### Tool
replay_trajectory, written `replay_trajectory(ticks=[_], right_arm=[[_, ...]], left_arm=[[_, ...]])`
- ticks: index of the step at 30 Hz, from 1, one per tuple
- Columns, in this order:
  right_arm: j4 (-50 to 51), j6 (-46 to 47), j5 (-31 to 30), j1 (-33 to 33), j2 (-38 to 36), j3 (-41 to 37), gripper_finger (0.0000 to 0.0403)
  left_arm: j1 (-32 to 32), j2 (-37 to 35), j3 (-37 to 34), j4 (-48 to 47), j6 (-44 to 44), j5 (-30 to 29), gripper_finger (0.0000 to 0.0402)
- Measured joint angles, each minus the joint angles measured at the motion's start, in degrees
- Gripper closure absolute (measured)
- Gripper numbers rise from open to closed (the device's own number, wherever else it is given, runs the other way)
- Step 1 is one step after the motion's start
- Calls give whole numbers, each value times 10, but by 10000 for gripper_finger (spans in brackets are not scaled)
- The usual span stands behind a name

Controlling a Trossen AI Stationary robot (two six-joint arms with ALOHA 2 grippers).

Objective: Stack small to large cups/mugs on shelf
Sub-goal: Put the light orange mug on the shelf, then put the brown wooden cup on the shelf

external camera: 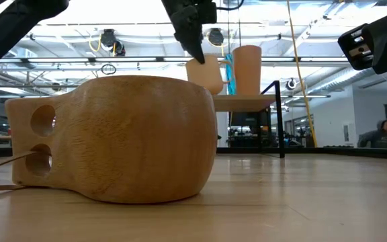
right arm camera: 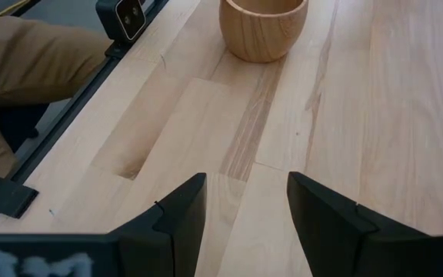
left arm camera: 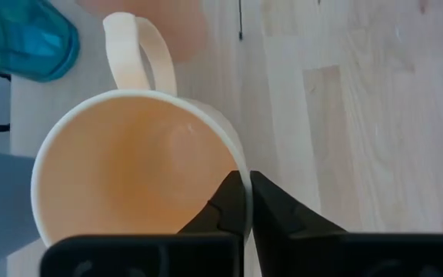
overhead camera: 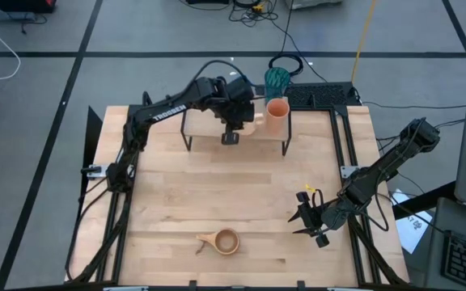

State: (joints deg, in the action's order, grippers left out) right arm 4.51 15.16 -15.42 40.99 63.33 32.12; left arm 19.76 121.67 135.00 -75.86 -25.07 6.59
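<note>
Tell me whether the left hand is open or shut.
Shut. In the left wrist view the left hand has its two fingers pinched on the rim of the orange handled mug, at the shelf.

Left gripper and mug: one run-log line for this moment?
left gripper: shut on orange handled mug rim, over shelf | right gripper: open, above table | tan wooden cup: on table, untouched

two dark, near-black jointed arms; the left arm [overhead camera: 164, 109] carries white "trossen" lettering, the right arm [overhead camera: 379, 171] trails black cables, fingers [right arm camera: 177, 211] matte black wedges.
</note>
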Motion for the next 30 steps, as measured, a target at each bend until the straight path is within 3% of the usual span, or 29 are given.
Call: replay_trajectory(ticks=[10,20,30], right_arm=[[0,-1,0,0,0,0,230],[0,0,0,0,0,0,230],[0,0,0,0,0,0,230]], left_arm=[[8,0,0,-3,-7,-17,392],[8,0,0,0,-6,-49,321],[-6,0,0,31,11,-52,314]])
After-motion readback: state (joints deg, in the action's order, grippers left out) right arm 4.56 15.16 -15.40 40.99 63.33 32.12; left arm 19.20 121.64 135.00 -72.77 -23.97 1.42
